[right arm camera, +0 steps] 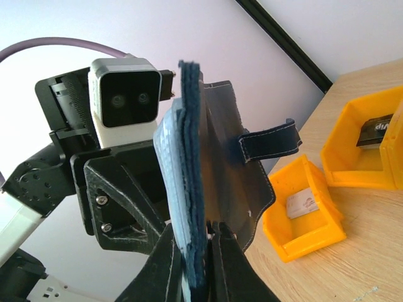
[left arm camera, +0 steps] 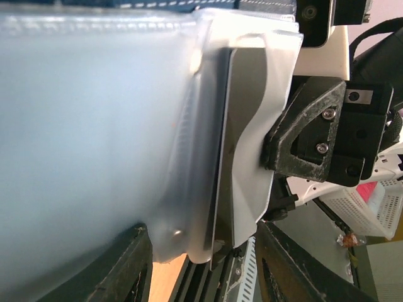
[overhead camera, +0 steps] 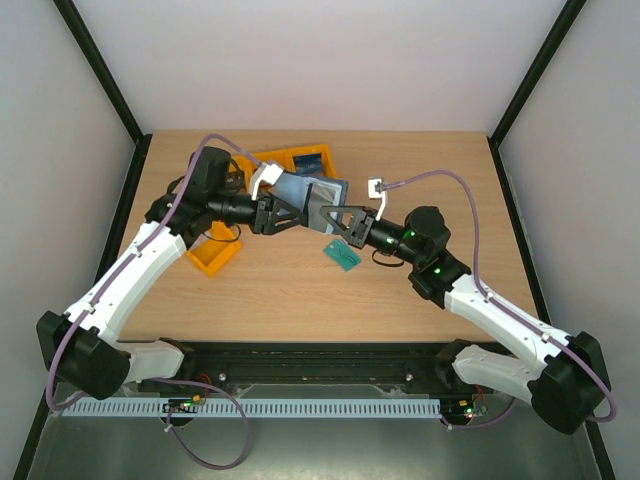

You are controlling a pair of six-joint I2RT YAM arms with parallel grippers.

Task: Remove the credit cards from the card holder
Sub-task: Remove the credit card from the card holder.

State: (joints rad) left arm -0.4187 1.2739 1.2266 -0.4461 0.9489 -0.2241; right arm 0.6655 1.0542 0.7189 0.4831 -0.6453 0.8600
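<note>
Card holder (overhead camera: pixel 318 200) sits lifted off the table (overhead camera: pixel 400 320) in the overhead view, spread between the left gripper (overhead camera: pixel 272 212) and the right gripper (overhead camera: pixel 338 218). They meet nose to nose from opposite sides. A teal card (overhead camera: pixel 342 255) lies flat on the wood just below them, and orange bins (overhead camera: pixel 272 158) stand behind and to the left.

In the left wrist view the holder's pale-blue inner side (left arm camera: pixel 94 126) fills the left half of the frame. Beside it a stiff grey credit card (left arm camera: pixel 242 126) stands in a pale pocket, its long axis running top to bottom. The left gripper (left arm camera: pixel 204 264) straddles the lower end of holder and card. Its jaws sit somewhat apart, and whether they actually pinch cannot be told. Just to the right, a fingertip (left arm camera: pixel 308 132) of the right gripper presses into the pale lining.

In the right wrist view the holder's cover is seen edge-on. It is dark navy, grained and soft, and its clasp tab (right arm camera: pixel 271 141) sticks out sideways. The right gripper (right arm camera: pixel 192 264) is closed tight on its bottom edge.

The card is probably nearer the left jaws, so the draw would run along its length.
</note>
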